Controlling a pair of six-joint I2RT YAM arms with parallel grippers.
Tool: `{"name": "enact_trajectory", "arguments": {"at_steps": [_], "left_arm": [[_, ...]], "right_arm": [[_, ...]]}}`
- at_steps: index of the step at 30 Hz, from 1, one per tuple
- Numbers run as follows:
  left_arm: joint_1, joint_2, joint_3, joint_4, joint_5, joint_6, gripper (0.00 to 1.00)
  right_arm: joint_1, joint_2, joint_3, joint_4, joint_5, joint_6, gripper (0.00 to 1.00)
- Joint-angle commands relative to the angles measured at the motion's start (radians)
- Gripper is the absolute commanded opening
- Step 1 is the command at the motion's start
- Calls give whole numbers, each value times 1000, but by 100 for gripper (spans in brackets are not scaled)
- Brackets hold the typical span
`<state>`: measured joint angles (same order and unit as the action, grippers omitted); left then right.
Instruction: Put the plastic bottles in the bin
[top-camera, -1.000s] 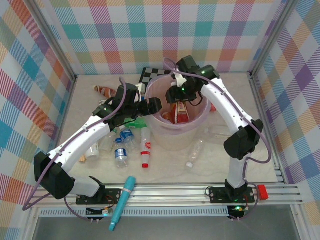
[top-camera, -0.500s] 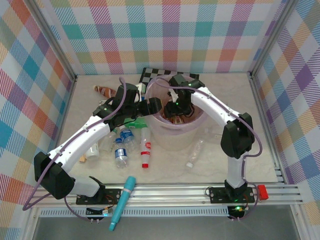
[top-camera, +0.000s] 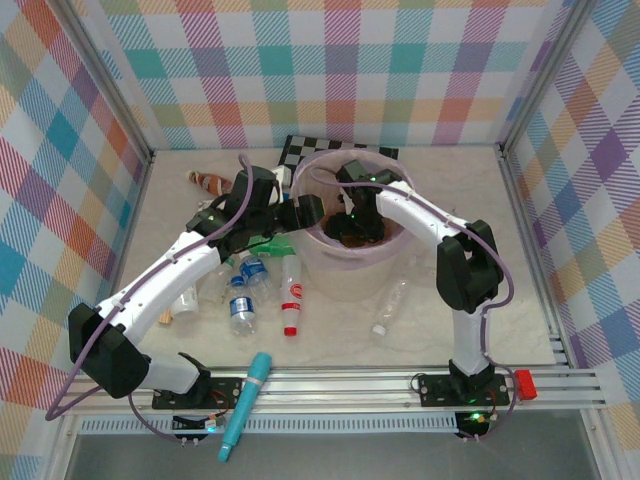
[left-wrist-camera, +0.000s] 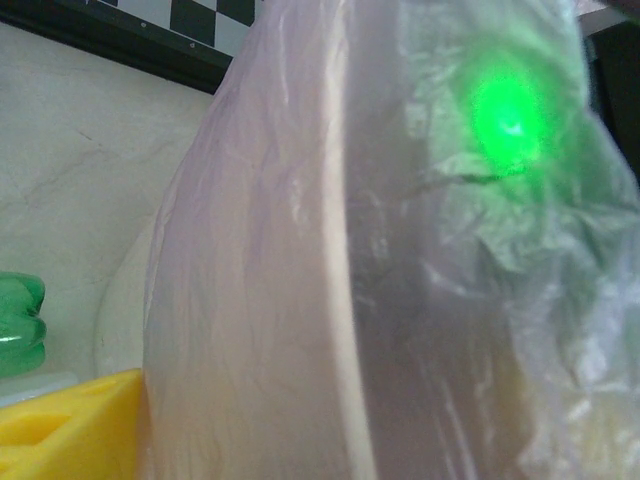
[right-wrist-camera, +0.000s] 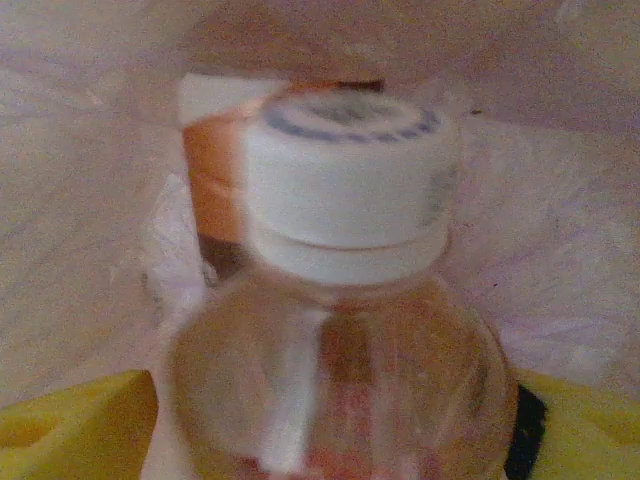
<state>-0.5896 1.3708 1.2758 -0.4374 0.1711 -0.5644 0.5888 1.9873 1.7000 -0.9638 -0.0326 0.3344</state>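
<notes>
One clear plastic bottle (right-wrist-camera: 345, 340), its white cap (right-wrist-camera: 345, 180) toward the wrist camera, sits between the yellow fingers (right-wrist-camera: 70, 425) of the right gripper (top-camera: 353, 224), down inside the bin (top-camera: 335, 272). I cannot tell whether the pads press it or stand off it. The bin is a round, translucent pale-pink bucket with a crinkled film liner (left-wrist-camera: 480, 260), set toward the back of the table (top-camera: 500, 250). The left gripper (top-camera: 304, 212) hangs just beside the bin's left wall, and it is open. Lying left of and before the bin are a blue-labelled bottle (top-camera: 239, 308), a red-capped bottle (top-camera: 291, 300) and a green bottle (top-camera: 280, 243). The table is pale with a marbled look. Pastel plaid walls (top-camera: 300, 70) enclose it on three sides.
</notes>
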Motion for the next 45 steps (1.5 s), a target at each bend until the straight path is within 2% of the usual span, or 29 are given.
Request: {"name": "enact_trajectory", "arguments": {"at_steps": [1,2,14,24,32,38,45], "left_arm": [[-13,19,1,1,14,-8,82],[-13,18,0,2,15,-7,82],[-14,18,3,-3,13,-5,82],[-15,20,8,-7,13,0,82],[-15,24,11,-6,20,0,82],[-14,15,6,-8,15,3,82],[-15,13,-13,22,20,-14,82]], "right_arm": [[5,-4,12,-11,10,10,92],[5,-3,19,-23,15,13,99],[6,-120,105,-108,-23,-9,99],[7,-257,296,-247,-74,-4,100],[-9,-313,462,-297,-54,9,99],[-121,-359,496,-292,-38,51,99],[-370,-487,271,-153,-118,178,99]]}}
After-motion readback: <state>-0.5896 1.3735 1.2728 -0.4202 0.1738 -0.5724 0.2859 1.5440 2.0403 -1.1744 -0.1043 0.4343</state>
